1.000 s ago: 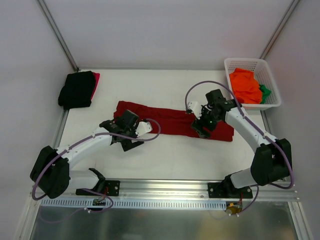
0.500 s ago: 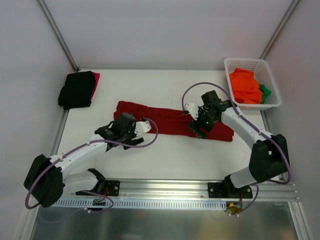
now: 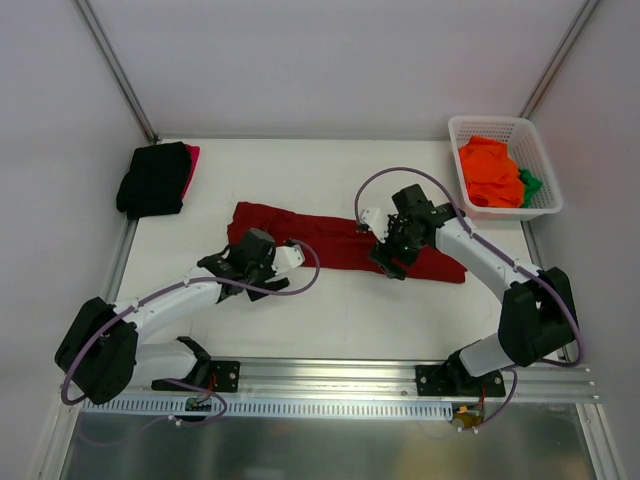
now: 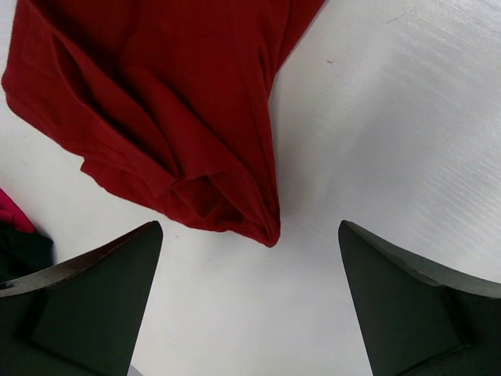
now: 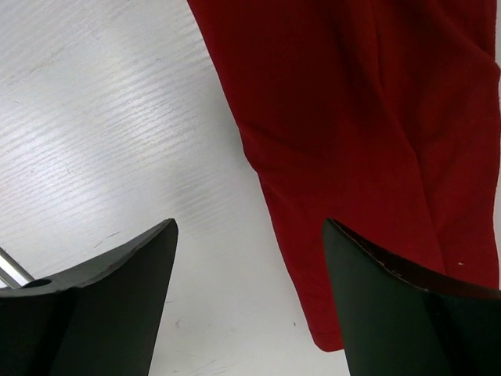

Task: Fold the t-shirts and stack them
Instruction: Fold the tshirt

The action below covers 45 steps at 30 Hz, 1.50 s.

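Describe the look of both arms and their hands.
The left arm and right arm have white links, black joints and bulky black shoulders; a lilac cable loops along each. The left hand and right hand have dark, matte, wedge-shaped fingers.

Dark red t-shirt laid out, four others set aside.
The dark red t-shirt (image 3: 320, 235) lies flat as a long folded strip, left corner just ahead of the left gripper (image 4: 249, 231), near edge below the right gripper (image 5: 250, 227). The black t-shirt (image 3: 153, 180) is folded atop the bright red t-shirt (image 3: 192, 158), well beyond the left gripper. The orange t-shirt (image 3: 490, 170) and green t-shirt (image 3: 530, 184) are crumpled together beyond the right gripper.
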Available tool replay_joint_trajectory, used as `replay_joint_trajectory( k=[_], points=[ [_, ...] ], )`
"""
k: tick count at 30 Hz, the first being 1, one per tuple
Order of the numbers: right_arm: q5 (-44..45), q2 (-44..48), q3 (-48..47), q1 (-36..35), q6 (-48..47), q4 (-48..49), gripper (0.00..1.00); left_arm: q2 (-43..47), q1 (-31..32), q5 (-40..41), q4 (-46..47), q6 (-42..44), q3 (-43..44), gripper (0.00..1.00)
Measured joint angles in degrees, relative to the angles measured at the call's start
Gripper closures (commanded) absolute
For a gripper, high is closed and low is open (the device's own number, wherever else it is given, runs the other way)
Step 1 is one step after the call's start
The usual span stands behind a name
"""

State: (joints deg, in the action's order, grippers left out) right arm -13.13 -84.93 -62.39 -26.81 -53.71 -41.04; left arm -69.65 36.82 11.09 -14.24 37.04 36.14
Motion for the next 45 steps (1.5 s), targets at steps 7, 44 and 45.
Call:
replay_joint_trajectory(
  k=[7, 44, 45],
  points=[
    [1.49, 0.00, 0.39, -1.73, 1.03, 0.79, 0.22, 3.37, 0.00, 1.38, 3.08, 0.00, -1.88, 0.03],
    [8.13, 6.08, 1.14, -6.84, 8.13, 4.81, 0.23, 0.33, -6.56, 10.40, 14.75, 4.90, -2.60, 1.00],
    [8.26, 6.08, 1.14, -6.88, 8.13, 4.81, 0.22, -0.24, -7.56, 10.38, 14.84, 5.33, -2.38, 1.00]
  ],
)
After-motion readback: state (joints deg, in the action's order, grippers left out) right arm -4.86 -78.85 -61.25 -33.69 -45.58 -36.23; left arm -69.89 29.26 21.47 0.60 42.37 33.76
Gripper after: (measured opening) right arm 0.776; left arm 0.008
